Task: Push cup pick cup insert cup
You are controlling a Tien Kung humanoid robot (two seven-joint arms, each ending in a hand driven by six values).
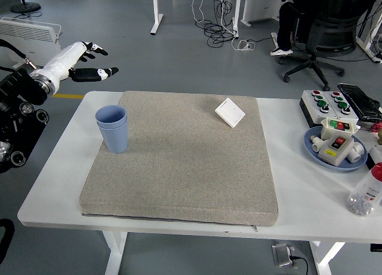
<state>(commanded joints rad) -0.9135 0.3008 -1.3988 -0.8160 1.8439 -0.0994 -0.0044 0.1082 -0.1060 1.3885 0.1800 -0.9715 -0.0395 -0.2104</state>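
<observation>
Hovering past table's left far corner, left hand [80,61] empty, fingers spread, well apart from cups. Cups [112,127] nested upright at mat's [179,167] left edge. Insert step looks done; next likely arm parking only. Right hand unseen.

I saw a white worktop [57,185] carrying a grey mat [185,161] across its centre. On its right side lay a button box [328,104], a blue plate [311,145] and, at the edge, a clear bottle [365,194].
</observation>
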